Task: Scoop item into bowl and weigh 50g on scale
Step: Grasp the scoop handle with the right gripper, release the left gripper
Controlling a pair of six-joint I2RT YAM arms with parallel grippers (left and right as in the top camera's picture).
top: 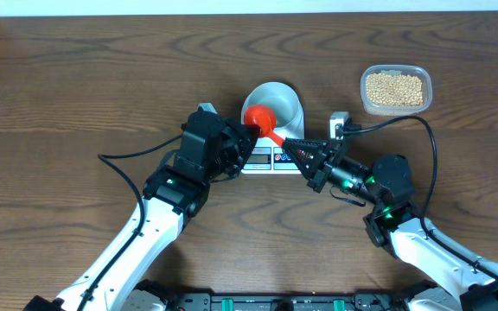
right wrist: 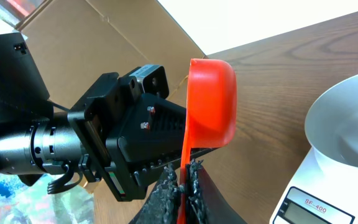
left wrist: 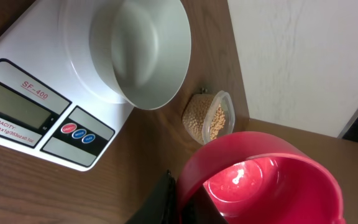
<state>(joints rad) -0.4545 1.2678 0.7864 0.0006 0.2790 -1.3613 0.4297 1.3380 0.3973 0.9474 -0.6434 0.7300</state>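
Orange plastic scoop (right wrist: 211,99) we pinch by its handle in our right gripper (right wrist: 184,174); our left gripper (left wrist: 178,202) is closed at the scoop's cup.

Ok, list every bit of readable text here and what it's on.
"SF-400": scale panel, above the display (both wrist views).
"CAPACITY": scale panel, below the display; the finer line beneath reads "10000g x 1g/353oz x 0.1oz".
Labels on the three buttons: too small to read.

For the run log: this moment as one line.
red scoop: empty, handle pinched by right gripper | left gripper: at scoop cup, closed | bowl: empty, on scale | soybeans: in clear tub
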